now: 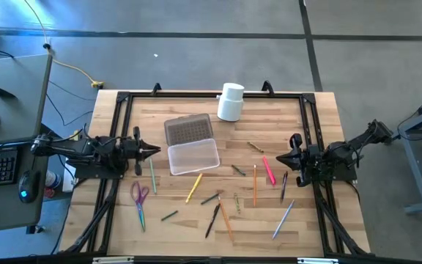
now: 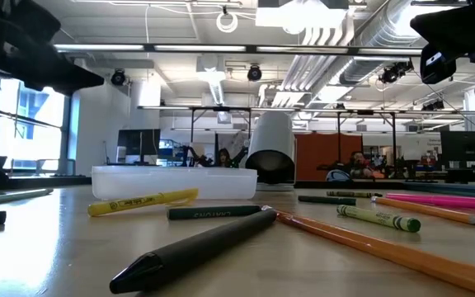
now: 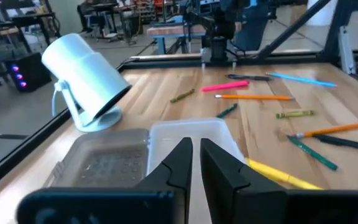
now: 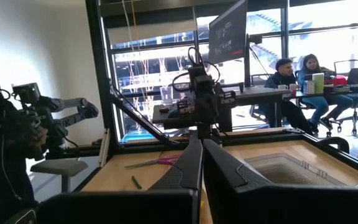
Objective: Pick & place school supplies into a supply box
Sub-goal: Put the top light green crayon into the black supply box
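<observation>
Grey concrete floor surrounds the pale wooden slatted bench. At nine o'clock stands a grey desk; tall windows and ceiling ducts beyond.

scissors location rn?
High view: the scissors lie flat near the table's front-left, below the left gripper, left of the yellow pen.

On the tabletop there is one clear supply box with its lid open, one white cylindrical lamp and one pair of scissors. About thirteen pens and pencils lie scattered.
</observation>
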Controlling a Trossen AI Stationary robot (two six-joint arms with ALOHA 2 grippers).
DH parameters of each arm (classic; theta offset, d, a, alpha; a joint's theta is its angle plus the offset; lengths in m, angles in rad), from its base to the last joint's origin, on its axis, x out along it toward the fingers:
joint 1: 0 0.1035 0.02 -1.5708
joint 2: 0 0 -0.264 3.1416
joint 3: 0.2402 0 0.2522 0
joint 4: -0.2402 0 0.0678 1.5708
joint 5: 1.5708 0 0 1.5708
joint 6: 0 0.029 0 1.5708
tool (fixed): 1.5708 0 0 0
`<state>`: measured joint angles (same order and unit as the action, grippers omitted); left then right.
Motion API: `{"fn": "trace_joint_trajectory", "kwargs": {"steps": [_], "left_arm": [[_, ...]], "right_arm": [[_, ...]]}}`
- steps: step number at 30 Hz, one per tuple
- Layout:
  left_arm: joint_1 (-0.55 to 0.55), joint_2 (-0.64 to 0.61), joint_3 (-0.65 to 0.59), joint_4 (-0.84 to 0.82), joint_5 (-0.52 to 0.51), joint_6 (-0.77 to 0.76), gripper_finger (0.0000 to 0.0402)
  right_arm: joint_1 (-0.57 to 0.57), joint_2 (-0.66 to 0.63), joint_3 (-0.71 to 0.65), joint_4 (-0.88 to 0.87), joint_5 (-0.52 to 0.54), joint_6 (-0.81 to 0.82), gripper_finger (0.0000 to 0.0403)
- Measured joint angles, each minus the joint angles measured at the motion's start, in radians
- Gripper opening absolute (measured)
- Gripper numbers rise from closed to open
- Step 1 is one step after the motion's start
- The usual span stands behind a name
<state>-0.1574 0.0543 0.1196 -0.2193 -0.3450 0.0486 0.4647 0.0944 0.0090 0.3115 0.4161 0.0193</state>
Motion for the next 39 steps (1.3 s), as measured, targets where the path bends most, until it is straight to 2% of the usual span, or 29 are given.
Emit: {"fn": "trace_joint_trajectory", "kwargs": {"steps": [3,10,15,19,24,28,33,36,39], "left_arm": [[0.0,0.017,0.0,-0.015,-0.025,0.0,0.0098],[0.0,0.073,0.0,-0.017,-0.034,0.0,0.0201],[0.0,0.077,0.0,-0.016,-0.13,-0.001,0.0243],[0.0,0.076,0.0,-0.012,-0.194,-0.004,0.0248],[0.0,0.076,0.0,-0.008,-0.227,-0.08,0.0237],[0.0,0.076,0.0,-0.008,-0.229,-0.102,0.0228],[0.0,0.076,0.0,-0.008,-0.245,-0.103,0.0225],[0.0,0.076,0.0,-0.008,-0.248,-0.103,0.0225],[0.0,0.076,0.0,-0.008,-0.249,-0.103,0.0225]], "right_arm": [[0.0,0.0,0.0,0.0,0.0,-0.043,0.0],[0.0,0.0,0.0,0.01,0.0,-0.051,0.0],[0.0,0.0,0.0,0.085,0.021,-0.023,0.0],[0.0,0.0,0.0,0.187,0.052,-0.086,0.0],[0.0,0.0,0.0,0.255,0.167,-0.32,0.0],[0.0,0.0,0.0,0.247,0.296,-0.336,0.0],[-0.006,0.032,0.0,0.237,0.377,-0.335,0.0],[-0.044,0.069,0.0,0.237,0.387,-0.335,0.0001],[-0.108,0.116,0.0,0.248,0.29,-0.306,0.0001]]}}
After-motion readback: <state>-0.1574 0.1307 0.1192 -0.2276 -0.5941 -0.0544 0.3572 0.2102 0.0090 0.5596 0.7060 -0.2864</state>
